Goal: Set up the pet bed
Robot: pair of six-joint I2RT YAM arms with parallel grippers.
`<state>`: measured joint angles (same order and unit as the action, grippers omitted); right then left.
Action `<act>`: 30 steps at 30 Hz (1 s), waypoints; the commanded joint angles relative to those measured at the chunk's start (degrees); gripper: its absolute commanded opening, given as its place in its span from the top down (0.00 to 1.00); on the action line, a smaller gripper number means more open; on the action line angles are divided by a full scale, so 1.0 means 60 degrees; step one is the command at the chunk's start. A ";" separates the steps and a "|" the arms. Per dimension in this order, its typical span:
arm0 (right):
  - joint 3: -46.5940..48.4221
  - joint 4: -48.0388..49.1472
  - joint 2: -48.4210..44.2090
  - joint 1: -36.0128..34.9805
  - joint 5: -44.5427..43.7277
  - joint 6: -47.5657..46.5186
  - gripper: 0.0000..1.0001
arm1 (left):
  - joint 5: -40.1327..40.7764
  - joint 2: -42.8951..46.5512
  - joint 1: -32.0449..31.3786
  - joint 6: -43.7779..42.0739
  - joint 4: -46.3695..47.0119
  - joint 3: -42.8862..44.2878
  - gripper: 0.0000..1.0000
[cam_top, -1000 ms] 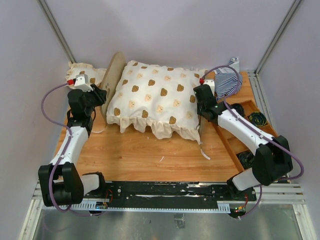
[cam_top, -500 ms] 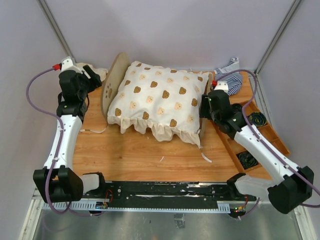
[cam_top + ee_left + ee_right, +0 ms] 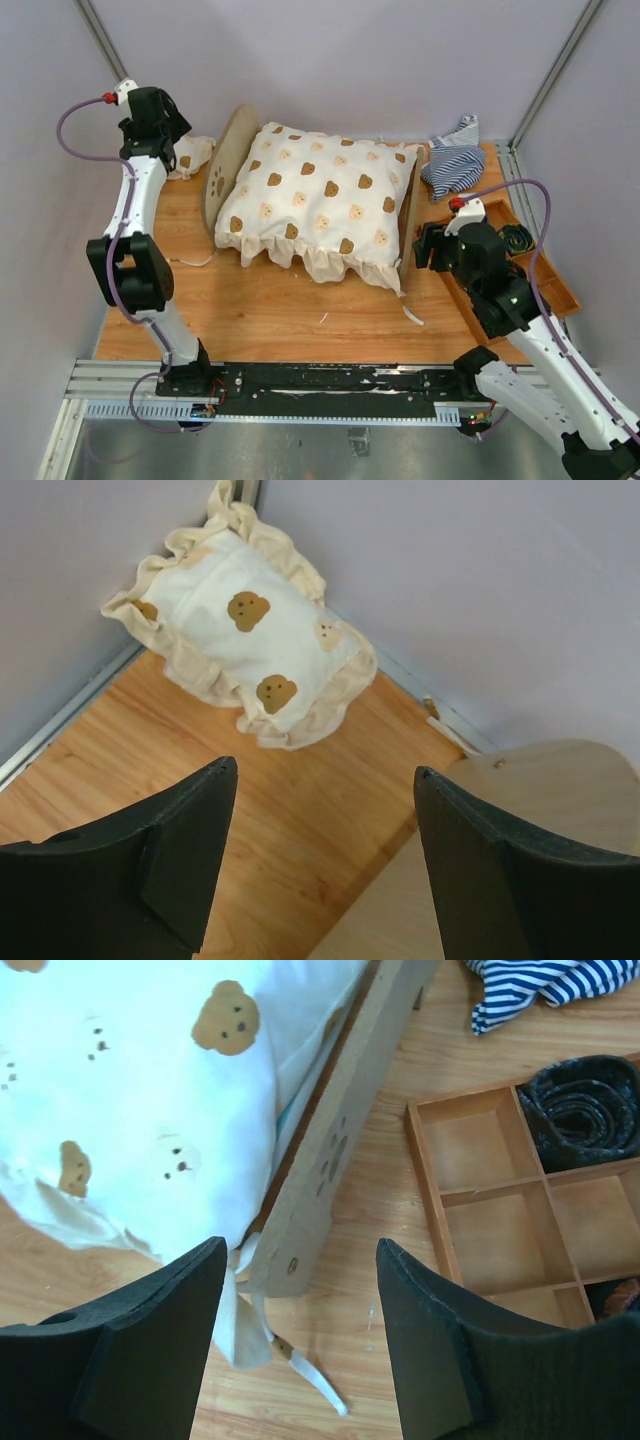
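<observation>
Light-wood pet bed (image 3: 222, 172) at the middle of the far half of the wood-grain worktop (image 3: 280, 310). Its rounded end boards, each marked with a paw print, stood upright at left and right. A plump cream cushion (image 3: 320, 200) with brown bear prints and a frilled hem filled the frame between them and hid the base. A small matching cushion (image 3: 245, 640) lay in the far-left corner, apart from the bed. A crumpled blue-and-white striped cloth (image 3: 545, 985) lay at the far right, beyond a compartmented wooden tray (image 3: 425, 1175) that held a black coil (image 3: 590, 1105). The left arm stretched far towards that corner; the left gripper (image 3: 322, 780) hung in the air in front of the small cushion, black fingers spread wide, holding nothing. The right arm was bent at the elbow; the right gripper (image 3: 300, 1255) hovered over the near end of the right end board beside the tray, partly open and empty
</observation>
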<state>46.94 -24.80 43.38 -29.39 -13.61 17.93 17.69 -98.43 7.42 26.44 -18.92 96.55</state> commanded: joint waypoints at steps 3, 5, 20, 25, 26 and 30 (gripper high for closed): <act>-0.0136 -0.0179 -0.0929 -0.0072 0.0727 -0.0162 0.37 | -0.0060 -0.2413 0.0401 -0.0363 0.0195 0.1727 0.24; -0.0133 -0.0281 -0.1097 -0.0075 0.0831 -0.0311 0.37 | -0.0316 -0.3168 0.0430 -0.0849 0.0556 0.2281 0.24; -0.0097 -0.0310 -0.1111 -0.0083 0.0385 -0.0861 0.37 | -0.1492 -0.8241 0.1201 -0.0225 0.1551 0.6226 0.27; 0.0060 -0.0309 -0.0872 -0.0097 0.0279 -0.1028 0.37 | -0.1611 -0.8251 0.1196 0.0167 0.1505 0.5760 0.61; 0.0071 -0.0306 -0.0903 -0.0097 0.0338 -0.1015 0.37 | -0.1529 -0.8095 0.1197 0.0159 0.1460 0.5576 0.74; 0.0031 -0.0332 -0.1232 -0.0097 0.0564 -0.0886 0.38 | -0.1218 -0.6833 0.1191 -0.0075 0.1737 0.4450 1.00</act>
<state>46.17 -26.33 38.33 -29.45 -10.55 13.02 9.47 -147.70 14.83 26.83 -9.76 128.49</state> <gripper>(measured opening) 0.629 0.030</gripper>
